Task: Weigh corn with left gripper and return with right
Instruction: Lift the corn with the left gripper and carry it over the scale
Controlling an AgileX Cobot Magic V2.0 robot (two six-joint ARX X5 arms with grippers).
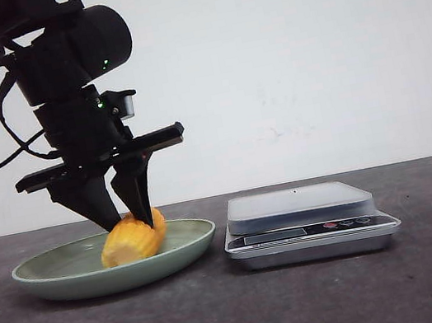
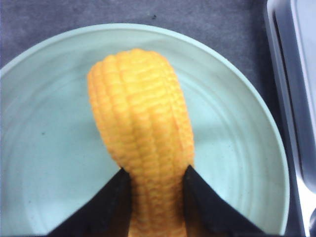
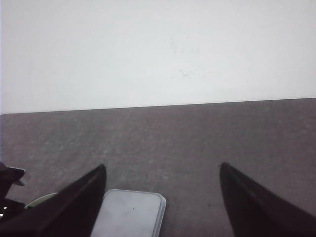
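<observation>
The corn [image 1: 133, 240] is a stubby yellow-orange cob lying on the green plate [image 1: 188, 242] at the left of the table. My left gripper [image 1: 137, 219] reaches down from above and is shut on the corn. In the left wrist view its two black fingers [image 2: 111, 202] press the cob's [image 2: 140, 133] near end from both sides, over the plate [image 2: 237, 148]. My right gripper [image 3: 162, 168] is out of the front view. In its own view it stands open with nothing between its fingers, above the table, with the scale [image 3: 131, 215] below it.
A silver kitchen scale [image 1: 299, 204] with a flat pan and a small button row stands just right of the plate on the dark table. Its edge [image 2: 291, 98] shows in the left wrist view. A white wall rises behind the table.
</observation>
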